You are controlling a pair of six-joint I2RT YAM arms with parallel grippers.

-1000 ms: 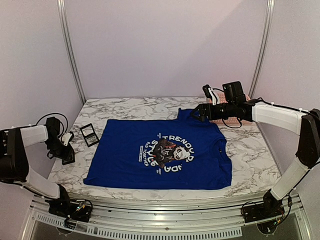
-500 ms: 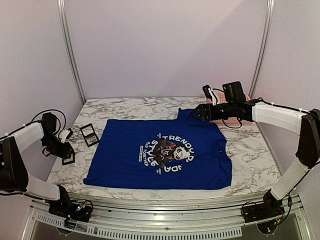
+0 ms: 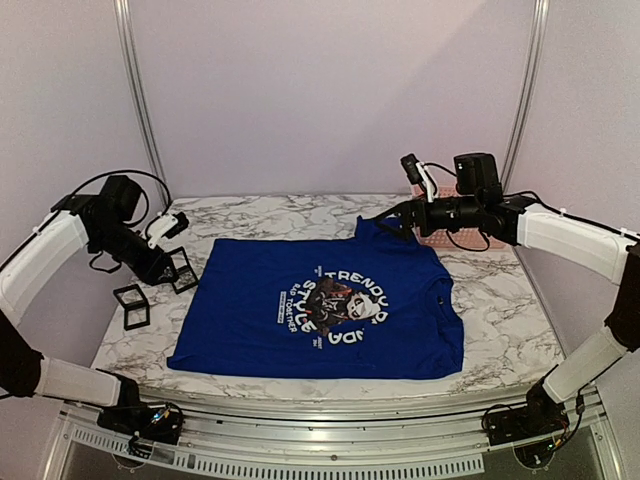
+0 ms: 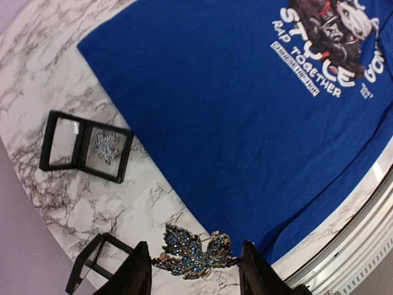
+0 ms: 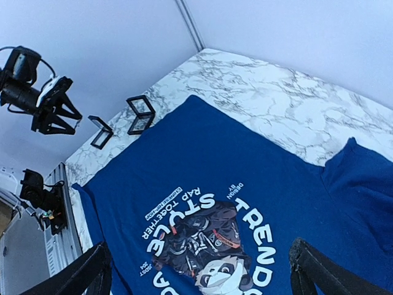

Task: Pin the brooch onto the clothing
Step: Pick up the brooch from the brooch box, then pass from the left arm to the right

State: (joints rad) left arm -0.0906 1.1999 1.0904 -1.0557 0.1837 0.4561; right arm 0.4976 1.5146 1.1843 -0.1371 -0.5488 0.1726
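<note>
We are clamping a blue jewelled, gold-edged brooch (image 4: 191, 252) between the black fingers (image 4: 136, 273) of our left gripper (image 4: 193, 270), holding it above the white marble table (image 4: 37, 61) near its left edge, just off the hem of the royal-blue cotton T-shirt (image 4: 245, 123). Below it, an open black square display box (image 4: 83, 147) is showing a second, silvery jewelled ornament (image 4: 107, 146), and another black frame-like box (image 4: 92, 264) is lying nearby. Our right gripper (image 5: 199, 276) is hanging with fingers (image 5: 313, 270) spread wide and empty above the shirt's sleeve near the far edge. The T-shirt is lying flat across the table's middle, print facing up.
</note>
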